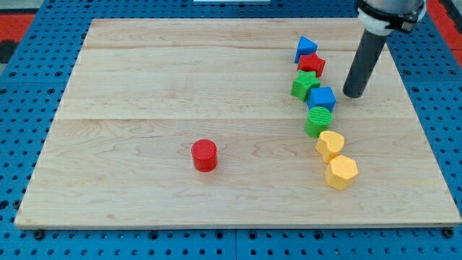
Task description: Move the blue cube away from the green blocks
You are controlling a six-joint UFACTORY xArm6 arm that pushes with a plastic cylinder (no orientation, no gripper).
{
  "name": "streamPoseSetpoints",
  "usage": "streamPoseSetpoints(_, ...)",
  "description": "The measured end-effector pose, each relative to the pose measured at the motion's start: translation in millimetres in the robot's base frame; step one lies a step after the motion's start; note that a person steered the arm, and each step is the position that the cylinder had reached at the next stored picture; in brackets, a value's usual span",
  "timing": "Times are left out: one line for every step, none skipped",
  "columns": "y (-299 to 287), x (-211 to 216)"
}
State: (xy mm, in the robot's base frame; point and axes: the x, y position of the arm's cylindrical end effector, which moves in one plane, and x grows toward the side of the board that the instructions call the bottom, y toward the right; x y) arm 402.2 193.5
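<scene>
Wooden surface (pixel 180 72) fills the view, pale planks on a blue pegboard (pixel 22 144). No jaws on this rig to spread or press, only a dark rod; my tip (pixel 353 94) rests on the surface at upper right. Blocks run in a curved line near the right side, going from 12 o'clock down to 6: blue triangular block (pixel 305 48), red star-like block (pixel 312 65), green star-shaped block (pixel 304 86), blue cube (pixel 322 99), green cylinder (pixel 318 121), yellow heart-shaped block (pixel 330 145), yellow hexagonal block (pixel 341 172). A red cylinder (pixel 204 155) sits alone, well apart at about 8 o'clock from the line. The blue cube is wedged between the two greens, the star at its 10 o'clock and the cylinder at its 6 o'clock, both touching or very nearly so. Key relation: the cube lies at 9 o'clock from my tip, just beside it, a narrow gap showing. Judgement: a straight push from here drives the cube toward 9 o'clock, out between the greens onto open board; risk is dragging the green star along, since it sits partly on that side.
</scene>
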Motion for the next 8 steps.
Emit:
streamPoseSetpoints(-20.2, 45.0)
streamPoseSetpoints(-52.2, 45.7)
streamPoseSetpoints(-70.2, 46.7)
streamPoseSetpoints(-37.7, 47.2)
streamPoseSetpoints(21.2, 45.8)
streamPoseSetpoints(-36.3, 34.0)
streamPoseSetpoints(-43.3, 34.0)
streamPoseSetpoints(-33.3, 18.7)
